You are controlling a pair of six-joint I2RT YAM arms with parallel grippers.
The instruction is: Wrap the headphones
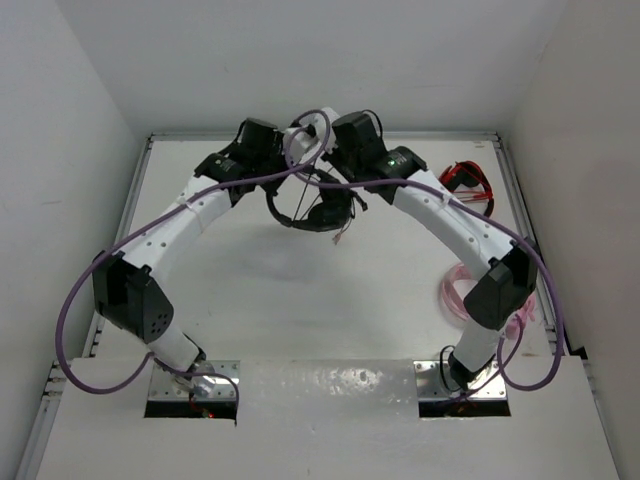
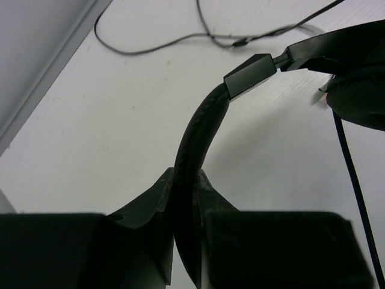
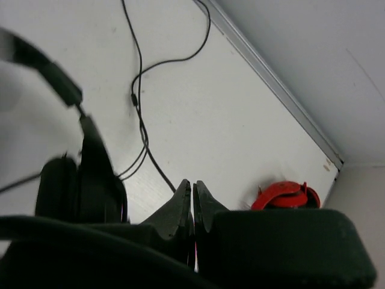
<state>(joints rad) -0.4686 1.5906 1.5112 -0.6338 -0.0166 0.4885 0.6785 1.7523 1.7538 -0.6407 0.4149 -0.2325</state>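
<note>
The black headphones [image 1: 310, 212] hang above the far middle of the table between both grippers. My left gripper [image 1: 284, 180] is shut on the padded headband [image 2: 198, 129], which rises from between its jaws [image 2: 186, 180] to the slider and an earcup [image 2: 361, 102]. My right gripper [image 1: 347, 192] is shut and empty; the thin black cable [image 3: 141, 120] runs behind its jaws [image 3: 192, 189]. An earcup [image 3: 78, 186] hangs to its left. The pinkish plug end [image 1: 343, 237] dangles below the headset.
Red headphones [image 1: 468, 180] lie at the back right corner and also show in the right wrist view [image 3: 283, 195]. Pink headphones [image 1: 460, 290] lie by the right arm. Loose cable loops [image 2: 180, 39] lie near the back wall. White walls enclose the table.
</note>
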